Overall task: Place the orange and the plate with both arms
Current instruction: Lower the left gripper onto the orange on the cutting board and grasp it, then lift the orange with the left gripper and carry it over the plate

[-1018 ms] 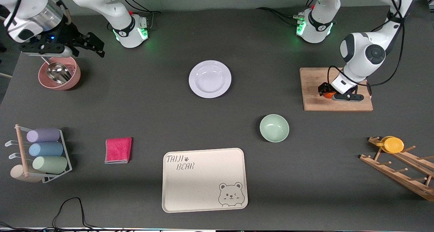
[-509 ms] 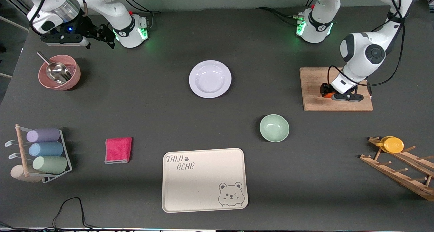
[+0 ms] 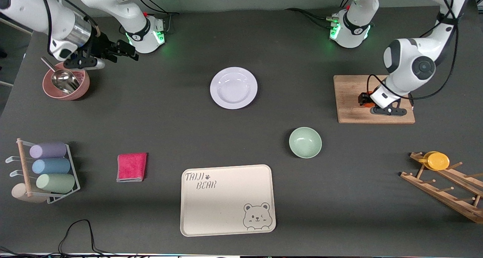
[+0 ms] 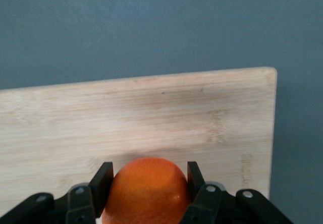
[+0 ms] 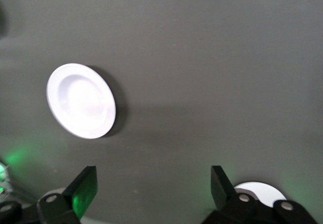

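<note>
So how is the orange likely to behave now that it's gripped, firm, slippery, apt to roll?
The orange is round and sits between the left gripper's shut fingers, so it probably holds firm but could pivot. Its skin looks smooth, possibly slightly slippery. Released on the flat cutting board, it would likely roll.

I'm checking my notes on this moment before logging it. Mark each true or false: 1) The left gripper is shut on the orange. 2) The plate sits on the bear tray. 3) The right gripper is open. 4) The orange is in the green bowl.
1) True: the left gripper clamps the orange over the cutting board.
2) False: the plate lies on the bare table, farther from the front camera than the tray.
3) True: the right gripper is open, holding nothing.
4) False: the green bowl is empty.
</note>
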Action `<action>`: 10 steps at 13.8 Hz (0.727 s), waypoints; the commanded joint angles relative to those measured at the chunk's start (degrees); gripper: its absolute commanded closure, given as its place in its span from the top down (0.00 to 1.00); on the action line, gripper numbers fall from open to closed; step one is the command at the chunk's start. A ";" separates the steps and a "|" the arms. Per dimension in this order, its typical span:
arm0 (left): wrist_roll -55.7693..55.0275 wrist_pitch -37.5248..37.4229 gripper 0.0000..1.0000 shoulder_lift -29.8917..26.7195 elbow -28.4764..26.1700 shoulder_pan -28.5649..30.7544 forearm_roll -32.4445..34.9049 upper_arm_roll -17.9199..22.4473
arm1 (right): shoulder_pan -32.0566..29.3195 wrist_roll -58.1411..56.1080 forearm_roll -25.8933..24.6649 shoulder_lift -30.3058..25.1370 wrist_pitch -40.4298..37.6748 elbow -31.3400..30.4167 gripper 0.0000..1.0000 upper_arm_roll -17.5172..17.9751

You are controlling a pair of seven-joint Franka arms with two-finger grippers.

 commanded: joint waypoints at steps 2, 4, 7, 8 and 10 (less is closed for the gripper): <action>0.82 -29.93 0.00 -4.46 17.55 -3.00 -8.61 -0.55 | 0.18 -15.02 10.14 3.57 4.45 -6.02 1.00 -4.89; -0.40 -39.90 0.00 -4.55 25.48 -4.05 -12.15 -1.42 | 0.18 -20.92 15.05 6.13 6.29 -7.34 1.00 -6.20; -7.33 -44.95 0.00 -7.08 30.08 -7.48 -16.36 -2.30 | 0.18 -31.81 26.99 8.68 8.58 -11.55 1.00 -7.09; -10.40 -44.87 0.00 -8.57 30.08 -9.58 -18.99 -2.31 | 0.18 -34.98 29.73 10.08 8.93 -12.26 1.00 -7.09; -18.21 -44.52 0.00 -10.34 30.08 -13.71 -22.87 -2.39 | 0.18 -42.09 34.91 13.50 9.02 -13.31 1.00 -8.31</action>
